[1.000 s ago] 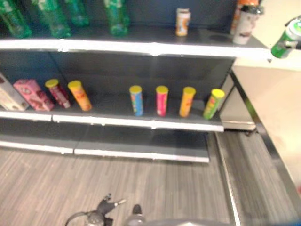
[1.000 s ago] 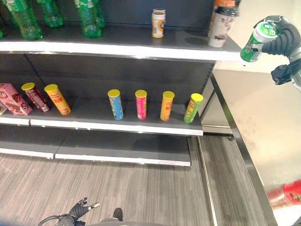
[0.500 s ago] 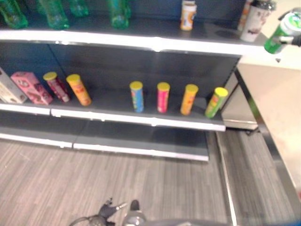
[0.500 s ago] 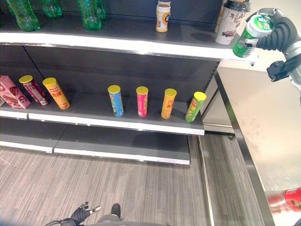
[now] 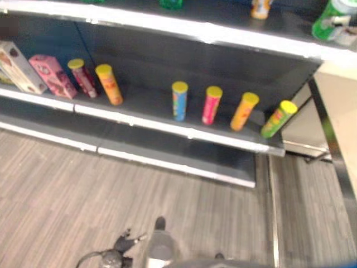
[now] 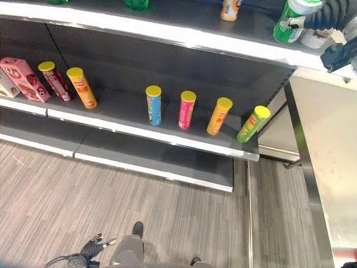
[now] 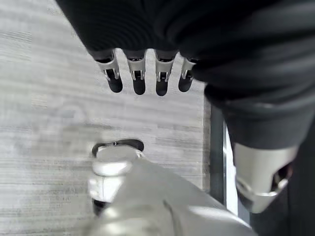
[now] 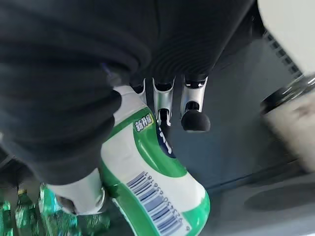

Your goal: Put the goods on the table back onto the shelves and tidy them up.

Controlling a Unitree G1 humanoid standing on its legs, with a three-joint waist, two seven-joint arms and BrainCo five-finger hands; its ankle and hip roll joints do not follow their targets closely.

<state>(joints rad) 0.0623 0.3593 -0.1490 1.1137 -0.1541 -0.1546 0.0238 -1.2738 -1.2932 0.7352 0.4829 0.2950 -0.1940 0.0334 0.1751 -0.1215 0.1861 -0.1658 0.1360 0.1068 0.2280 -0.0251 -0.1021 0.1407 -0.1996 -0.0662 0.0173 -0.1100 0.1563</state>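
Observation:
My right hand (image 6: 334,11) holds a green and white bottle (image 6: 293,21) (image 8: 157,182) over the right end of the top shelf (image 6: 167,32), its fingers (image 8: 165,105) curled round the bottle's body. A white patterned cup (image 6: 317,38) stands just behind the bottle. An orange and white bottle (image 6: 230,9) stands further left on that shelf. My left hand (image 7: 142,73) hangs low over the floor with its fingers straight and nothing in it.
The middle shelf (image 6: 139,131) carries several yellow-lidded tubes (image 6: 187,109), some leaning, and a pink box and a white box at its left. A steel-edged table (image 6: 329,162) runs along the right. Grey plank floor (image 6: 111,206) lies before the shelves.
The view has tipped downward and shifted, so the shelves sit higher. My right hand has carried the green bottle left, from beside the shelf end to above the top shelf.

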